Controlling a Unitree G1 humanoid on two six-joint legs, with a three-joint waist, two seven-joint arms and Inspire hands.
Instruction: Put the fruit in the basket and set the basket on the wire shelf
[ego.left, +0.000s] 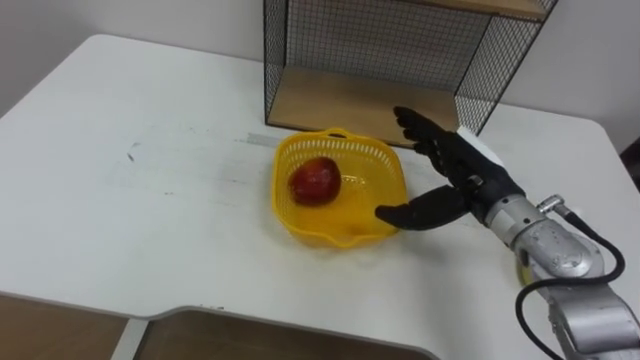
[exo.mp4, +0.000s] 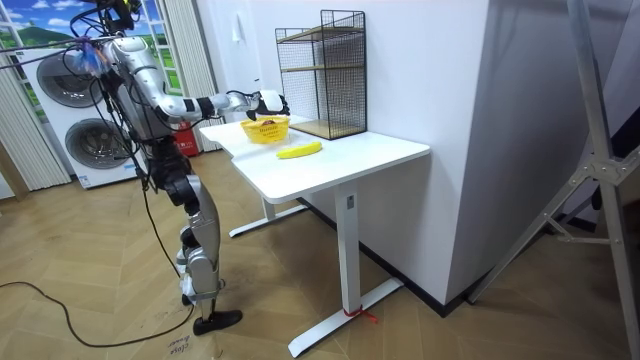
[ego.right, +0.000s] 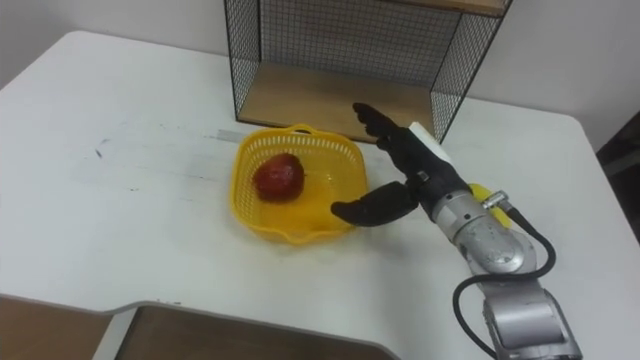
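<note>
One hand working: my R hand (ego.left: 466, 172) is spread open, thumb at basket (ego.left: 330, 233) rim. Red fruit (ego.left: 314, 181) sits inside, on worktop (ego.left: 150, 200) before shelf (ego.left: 330, 100). Room view adds banana (exo.mp4: 299, 150) beside basket.

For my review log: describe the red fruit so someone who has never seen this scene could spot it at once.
On the white table, directly before the black wire shelf, sits a yellow basket. The red fruit lies inside it, left of the open right hand. It is the only red thing on the table.
</note>
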